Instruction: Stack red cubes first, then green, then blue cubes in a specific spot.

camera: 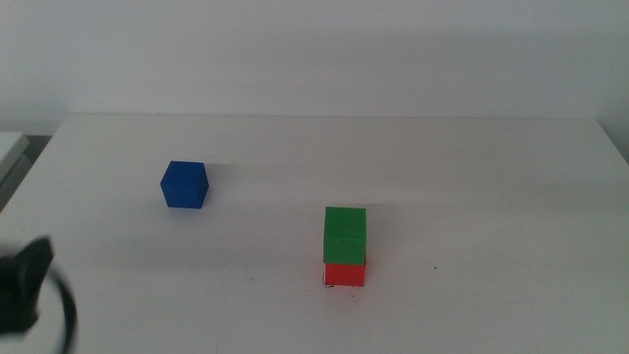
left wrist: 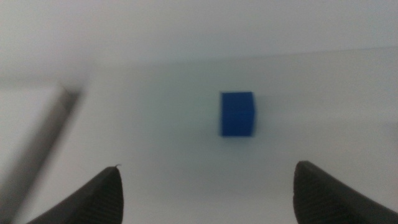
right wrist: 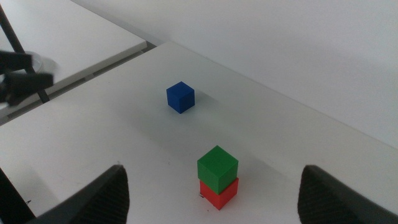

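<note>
Green on red, blue cube loose on the table.

The green cube [camera: 345, 234] sits squarely on the red cube [camera: 345, 274], edges roughly flush, near the table's [camera: 491, 177] front-centre; a few small dark marks show at the stack's base. Both are matte, plain-faced and the same size. The blue cube [camera: 185, 184] is a deep-blue matte block of matching size, standing alone, well apart from the stack toward the left and further back. The left gripper [left wrist: 205, 193] faces the blue cube with jaws spread wide, not touching it; that view is blurred. The right gripper [right wrist: 214, 193] hangs above the table, looking down on the stack, jaws also wide apart and holding nothing.
</note>
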`<state>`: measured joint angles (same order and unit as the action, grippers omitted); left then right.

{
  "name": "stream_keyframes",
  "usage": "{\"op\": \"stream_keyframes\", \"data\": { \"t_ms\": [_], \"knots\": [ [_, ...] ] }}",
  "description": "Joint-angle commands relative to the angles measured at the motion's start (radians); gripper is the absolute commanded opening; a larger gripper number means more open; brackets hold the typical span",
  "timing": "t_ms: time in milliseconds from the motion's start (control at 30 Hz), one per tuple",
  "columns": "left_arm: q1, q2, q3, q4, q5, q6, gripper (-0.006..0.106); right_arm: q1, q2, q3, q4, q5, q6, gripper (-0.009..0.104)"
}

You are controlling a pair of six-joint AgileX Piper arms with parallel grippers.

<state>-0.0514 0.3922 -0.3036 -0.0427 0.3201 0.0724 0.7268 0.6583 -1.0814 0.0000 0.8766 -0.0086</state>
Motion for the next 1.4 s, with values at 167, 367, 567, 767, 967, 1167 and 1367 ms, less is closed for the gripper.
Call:
{"op": "stream_keyframes", "data": {
  "t_ms": [167, 367, 567, 767, 967, 1167, 1367],
  "knots": [
    [0.001, 0.414, -0.237, -0.197, 0.213, -0.167, 0.094, -0.006, -0.004, 0.005, 0.0, -0.01, 0.001, 0.083],
    [0.001, 0.715, -0.42, -0.207, 0.347, -0.164, 0.094, -0.006, -0.004, 0.005, 0.0, -0.01, 0.001, 0.083],
    [0.001, 0.95, -0.718, -0.12, 0.536, -0.123, 0.094, -0.006, -0.004, 0.005, 0.0, -0.01, 0.001, 0.083],
    [0.001, 1.222, -0.999, -0.141, 0.66, -0.042, 0.094, -0.006, -0.004, 0.005, 0.0, -0.01, 0.001, 0.083],
    [-0.036, 1.447, -1.245, -0.101, 0.776, 0.007, 0.094, -0.006, -0.004, 0.005, 0.0, -0.01, 0.001, 0.083],
    [-0.04, 1.597, -1.408, -0.108, 0.776, 0.01, 0.094, -0.006, -0.004, 0.005, 0.0, -0.01, 0.001, 0.083],
    [-0.04, 1.699, -1.453, -0.13, 0.755, 0.035, 0.094, -0.006, -0.004, 0.005, 0.0, -0.01, 0.001, 0.083]
  ]
}}
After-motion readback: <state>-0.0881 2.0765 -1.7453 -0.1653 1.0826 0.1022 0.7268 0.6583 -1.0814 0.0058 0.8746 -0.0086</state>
